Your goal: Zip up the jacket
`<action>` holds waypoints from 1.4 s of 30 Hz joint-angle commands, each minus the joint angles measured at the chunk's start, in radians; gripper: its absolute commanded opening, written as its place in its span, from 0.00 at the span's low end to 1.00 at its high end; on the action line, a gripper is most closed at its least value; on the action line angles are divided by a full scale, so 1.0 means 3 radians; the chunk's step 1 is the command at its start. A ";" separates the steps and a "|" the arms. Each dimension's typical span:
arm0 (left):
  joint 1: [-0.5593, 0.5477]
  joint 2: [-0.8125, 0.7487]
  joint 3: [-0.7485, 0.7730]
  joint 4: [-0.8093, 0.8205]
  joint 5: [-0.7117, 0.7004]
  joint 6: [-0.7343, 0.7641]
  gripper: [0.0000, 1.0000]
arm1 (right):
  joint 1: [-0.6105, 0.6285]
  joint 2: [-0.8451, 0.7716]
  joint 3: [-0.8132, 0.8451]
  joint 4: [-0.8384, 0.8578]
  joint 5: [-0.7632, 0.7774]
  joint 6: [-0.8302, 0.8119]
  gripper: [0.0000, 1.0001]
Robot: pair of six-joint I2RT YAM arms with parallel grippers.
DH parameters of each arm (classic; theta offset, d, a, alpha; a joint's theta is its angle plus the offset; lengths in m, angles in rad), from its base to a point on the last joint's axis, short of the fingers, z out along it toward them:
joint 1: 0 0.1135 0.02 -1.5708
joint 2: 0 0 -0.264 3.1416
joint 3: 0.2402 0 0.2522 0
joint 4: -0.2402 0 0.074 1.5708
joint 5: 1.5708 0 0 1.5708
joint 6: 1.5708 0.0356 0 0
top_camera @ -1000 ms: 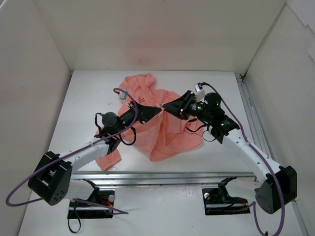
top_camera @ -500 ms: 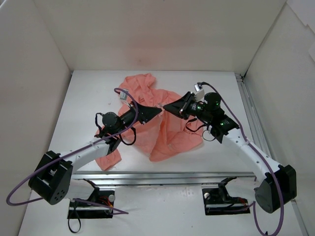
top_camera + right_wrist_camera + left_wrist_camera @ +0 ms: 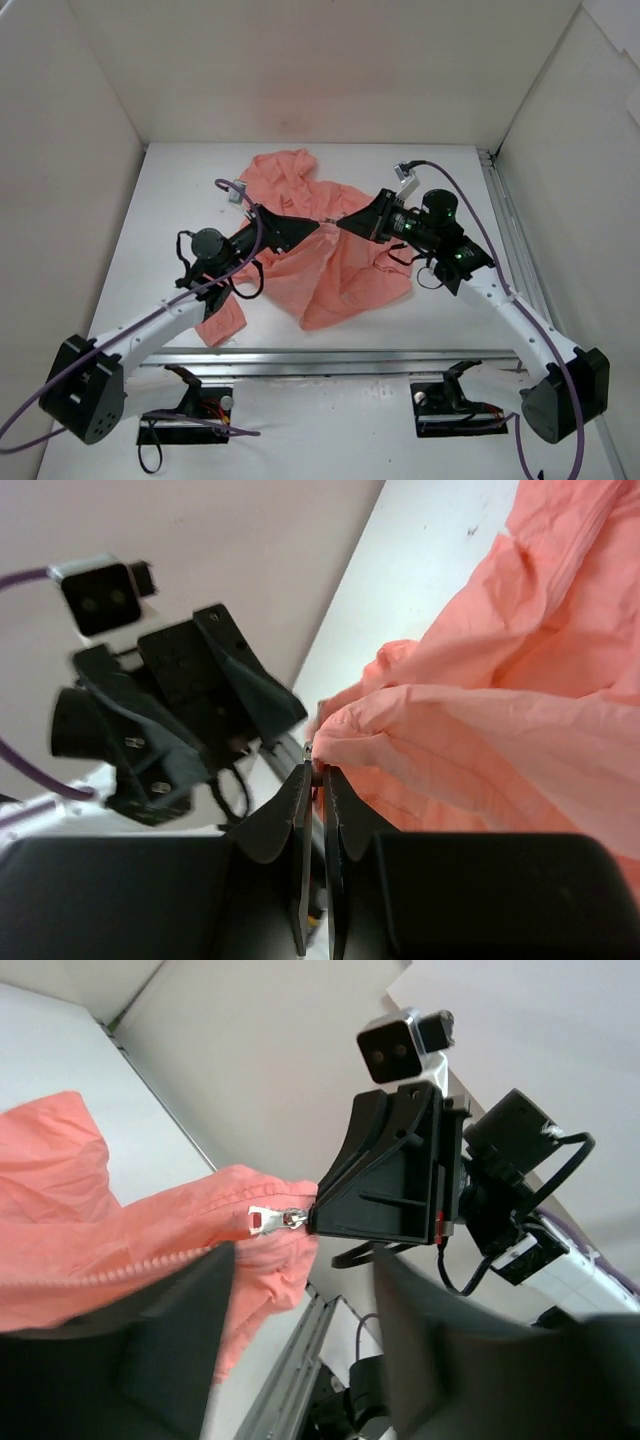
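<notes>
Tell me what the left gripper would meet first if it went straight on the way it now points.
Probably the jacket's zip edge by the zip slider; the shut right gripper pinches it just beyond. Depth is unclear.

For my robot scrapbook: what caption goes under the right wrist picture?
Right gripper pinches the pink jacket by its front edge, left gripper open close beside it.

Bare table (image 3: 165, 215) lies open left of the jacket (image 3: 335, 275) and right of it up to the side rail (image 3: 503, 225); over the jacket's middle the left gripper (image 3: 314, 228) and right gripper (image 3: 343, 222) stand nearly tip to tip, blocking passage there; walls (image 3: 320, 80) close three sides.
</notes>
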 commanded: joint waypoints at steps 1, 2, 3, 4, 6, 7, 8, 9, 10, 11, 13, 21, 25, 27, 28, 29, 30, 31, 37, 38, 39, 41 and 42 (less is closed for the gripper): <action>0.0103 -0.0455 0.0041 -0.0343 -0.0061 0.0188 0.58 | -0.0052 -0.0200 0.0119 0.0138 -0.0185 -0.0737 0.00; 0.0134 -0.0522 0.0046 -0.0447 -0.0087 0.0214 0.62 | -0.0057 -0.0220 0.0129 0.0138 -0.0196 -0.0779 0.00; 0.0134 -0.0629 0.0061 -0.0549 -0.0102 0.0230 0.66 | -0.0052 -0.0216 0.0144 0.0138 -0.0232 -0.0825 0.00; 0.0165 -0.0665 0.0076 -0.0717 -0.0108 0.0260 0.72 | -0.0057 -0.0210 0.0160 0.0163 -0.0288 -0.0932 0.00; 0.0165 -0.0706 0.0163 -0.0866 -0.0093 0.0342 0.74 | -0.0068 -0.0180 0.0221 0.0189 -0.0410 -0.0969 0.00; 0.0195 -0.0702 0.0189 -0.0938 -0.0062 0.0363 0.74 | -0.0063 -0.0170 0.0272 0.0214 -0.0467 -0.1004 0.00; 0.0196 -0.0691 0.0204 -0.0939 -0.0041 0.0363 0.74 | -0.0073 -0.0139 0.0298 0.0219 -0.0543 -0.1015 0.00; 0.0196 -0.0641 0.0240 -0.0918 -0.0006 0.0353 0.74 | -0.0063 -0.0124 0.0313 0.0245 -0.0615 -0.1025 0.00; 0.0196 -0.0600 0.0265 -0.0913 0.0081 0.0347 0.74 | -0.0068 -0.0118 0.0344 0.0291 -0.0661 -0.1035 0.00; 0.0196 -0.0523 0.0291 -0.0893 0.0132 0.0312 0.74 | -0.0063 -0.0108 0.0354 0.0296 -0.0692 -0.1030 0.00; 0.0196 -0.0451 0.0281 -0.0664 0.0249 0.0246 0.74 | -0.0068 -0.0093 0.0370 0.0321 -0.0743 -0.1030 0.00; 0.0196 -0.0032 0.0342 0.0313 0.0669 -0.0056 0.56 | -0.0068 -0.0057 0.0390 0.0291 -0.0917 -0.1035 0.00; 0.0196 0.0009 0.0378 0.0411 0.0716 -0.0072 0.56 | -0.0068 -0.0077 0.0380 0.0291 -0.0927 -0.1056 0.00; 0.0226 0.0019 0.0363 0.0432 0.0695 -0.0077 0.57 | -0.0068 -0.0077 0.0380 0.0291 -0.0948 -0.1051 0.00; 0.0226 0.0019 0.0348 0.0457 0.0685 -0.0077 0.58 | -0.0068 -0.0062 0.0380 0.0296 -0.0953 -0.1046 0.00; 0.0226 0.0025 0.0337 0.0467 0.0680 -0.0082 0.59 | -0.0063 -0.0062 0.0375 0.0291 -0.0963 -0.1046 0.00; 0.0226 0.0035 0.0342 0.0478 0.0680 -0.0087 0.59 | -0.0068 -0.0067 0.0365 0.0296 -0.0958 -0.1040 0.00; 0.0226 0.0040 0.0342 0.0483 0.0680 -0.0092 0.59 | -0.0068 -0.0072 0.0359 0.0291 -0.0963 -0.1045 0.00; 0.0226 0.0234 0.0439 0.0748 0.0899 -0.0230 0.57 | -0.0068 -0.0067 0.0354 0.0296 -0.0948 -0.1045 0.00; 0.0226 0.0270 0.0450 0.0865 0.0940 -0.0301 0.55 | -0.0063 -0.0057 0.0359 0.0296 -0.0953 -0.1040 0.00; 0.0226 0.0305 0.0450 0.0927 0.1011 -0.0348 0.53 | -0.0068 -0.0052 0.0364 0.0291 -0.0953 -0.1035 0.00; 0.0226 0.0382 0.0434 0.1131 0.1063 -0.0475 0.45 | -0.0063 -0.0052 0.0370 0.0291 -0.0953 -0.1040 0.00; 0.0226 0.0398 0.0429 0.1173 0.1094 -0.0516 0.43 | -0.0063 -0.0042 0.0375 0.0281 -0.0953 -0.1035 0.00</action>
